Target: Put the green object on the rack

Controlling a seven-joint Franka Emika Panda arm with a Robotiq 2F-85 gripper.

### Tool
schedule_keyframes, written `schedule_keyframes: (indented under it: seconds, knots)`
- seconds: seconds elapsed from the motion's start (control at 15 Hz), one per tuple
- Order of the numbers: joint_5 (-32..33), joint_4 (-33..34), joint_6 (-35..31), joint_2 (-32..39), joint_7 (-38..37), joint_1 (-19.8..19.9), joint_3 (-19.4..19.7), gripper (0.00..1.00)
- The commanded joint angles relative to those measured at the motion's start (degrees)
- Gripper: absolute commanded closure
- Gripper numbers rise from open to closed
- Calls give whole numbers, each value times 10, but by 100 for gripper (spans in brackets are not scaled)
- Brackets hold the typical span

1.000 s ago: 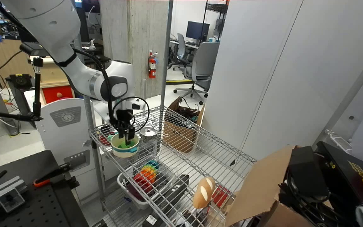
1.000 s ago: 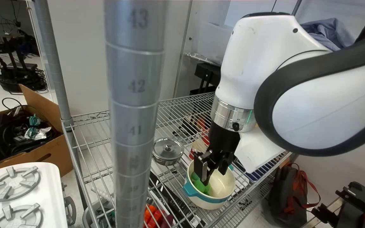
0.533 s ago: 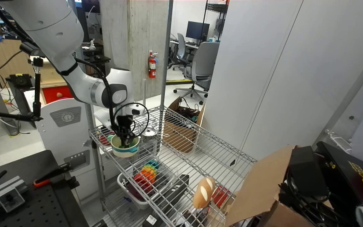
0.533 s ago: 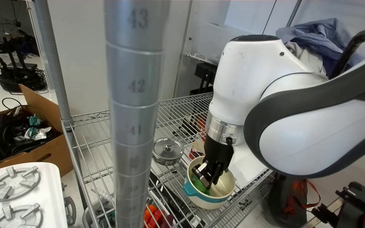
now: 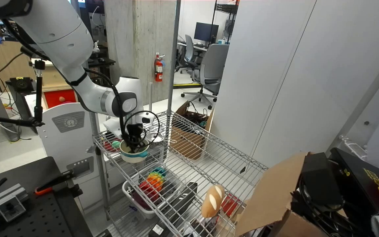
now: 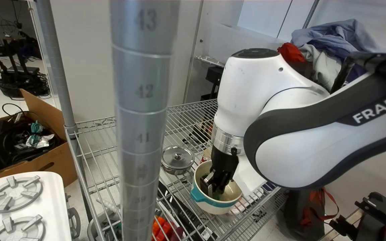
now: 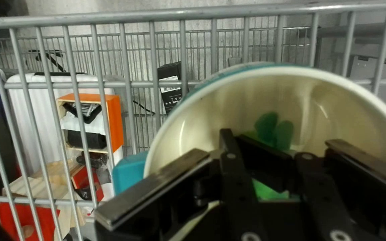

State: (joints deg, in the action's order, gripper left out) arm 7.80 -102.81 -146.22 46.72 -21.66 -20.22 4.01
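One hand [image 6: 215,187] sits inside one bowl [image 6: 219,209] over one green object [image 7: 268,192], its opening and grip impossible to tell.

Pale glare inside the bowl [image 7: 219,107]

Bright grn obj [image 7: 269,191], in cream bowl [image 7: 213,103] (partly hid.)

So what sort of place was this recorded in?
Probably a robotics lab or workshop, judging by a black perforated bench top, a cardboard box of cables and a grey office chair beyond.
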Motion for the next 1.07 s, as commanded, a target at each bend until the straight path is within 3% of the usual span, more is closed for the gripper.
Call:
schedule_keyframes:
  seconds: [0.0,0.53,0.73,1.0]
  knots:
    - [2,-5,19,-21,-1,-5,-1,99]
    - [-15,-30,86,-140,10,19,-28,99]
    - [-20,-27,109,-169,16,49,-22,99]
    - [-19,-10,135,-150,22,115,3,99]
